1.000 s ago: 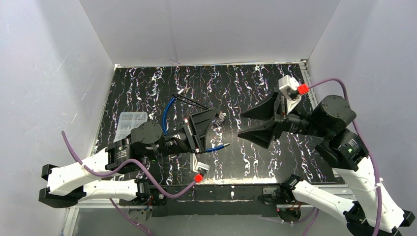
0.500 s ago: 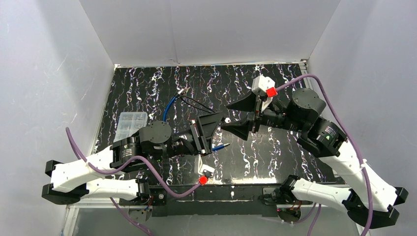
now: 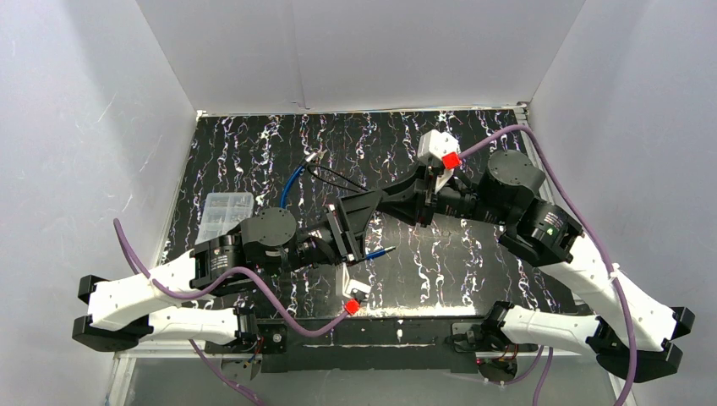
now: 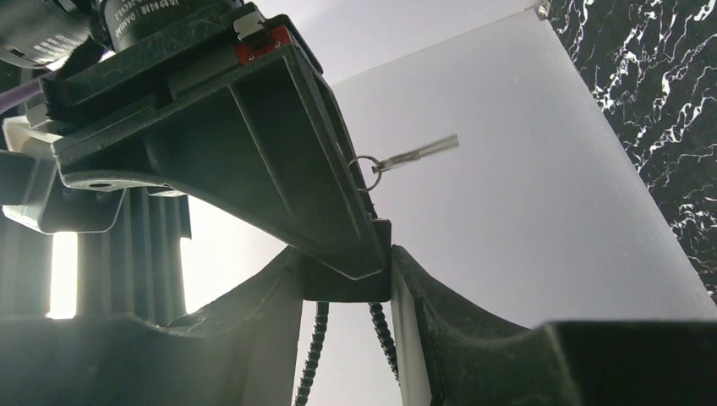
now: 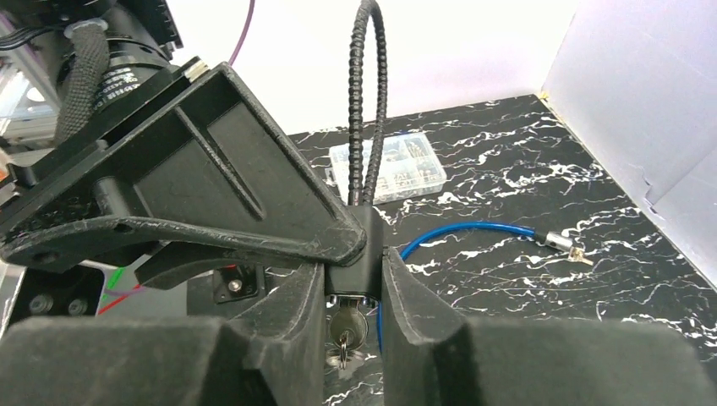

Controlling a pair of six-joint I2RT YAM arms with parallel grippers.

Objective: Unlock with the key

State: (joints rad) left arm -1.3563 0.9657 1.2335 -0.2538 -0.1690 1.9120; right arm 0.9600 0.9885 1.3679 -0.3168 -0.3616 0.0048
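Note:
A black lock body with a black ribbed cable hangs above the table, clamped from two sides. My left gripper is shut on one end of it, with the cable strands running down between its fingers. From the opposite side my right gripper presses both fingers against the lock's sides. The silver key sits in the lock's keyhole, loose between the right fingers, its ring hanging below. In the left wrist view a key on the ring sticks out past the right finger. From above, both grippers meet mid-table and hide the lock.
A blue cable lock with a silver end lies on the black marbled table. A clear plastic parts box sits at the left. White walls enclose the table on three sides.
My right arm swung left from the right side to the lock, and its wide-open fingers closed around the lock body. The left arm shifted slightly right, still holding the lock.

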